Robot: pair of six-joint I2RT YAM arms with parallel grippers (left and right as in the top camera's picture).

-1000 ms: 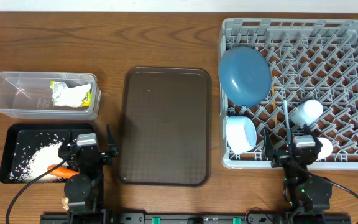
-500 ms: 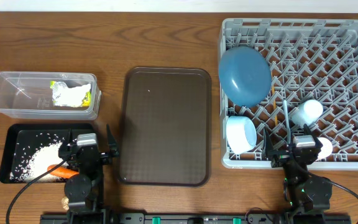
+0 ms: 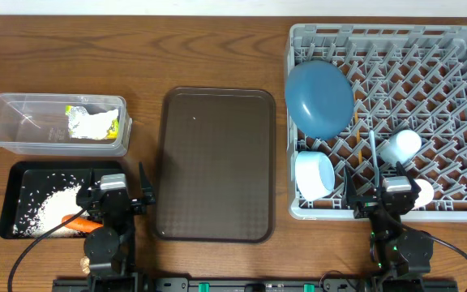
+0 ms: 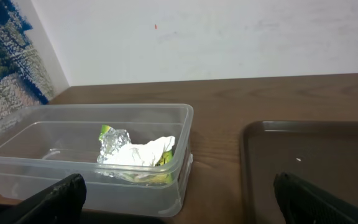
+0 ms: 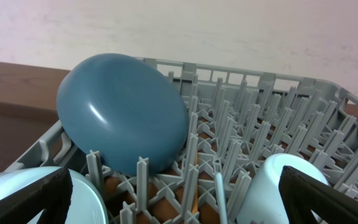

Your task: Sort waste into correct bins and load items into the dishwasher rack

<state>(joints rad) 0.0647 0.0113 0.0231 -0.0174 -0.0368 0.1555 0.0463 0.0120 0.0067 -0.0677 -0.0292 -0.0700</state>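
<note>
The grey dishwasher rack holds the blue plate, white bowl, light blue cup, pale blue spoon and pink cup. My right gripper is open and empty at the rack's near edge. Its wrist view shows the plate, the cup, the spoon, the bowl and a thin wooden chopstick. The clear tub holds the wrapper and napkin. The black tray holds rice and the carrot. My left gripper is open and empty beside the black tray.
The brown serving tray lies between the bins and the rack. In the left wrist view the tub is just ahead on the left and the serving tray's rim is on the right. A white wall stands behind the table.
</note>
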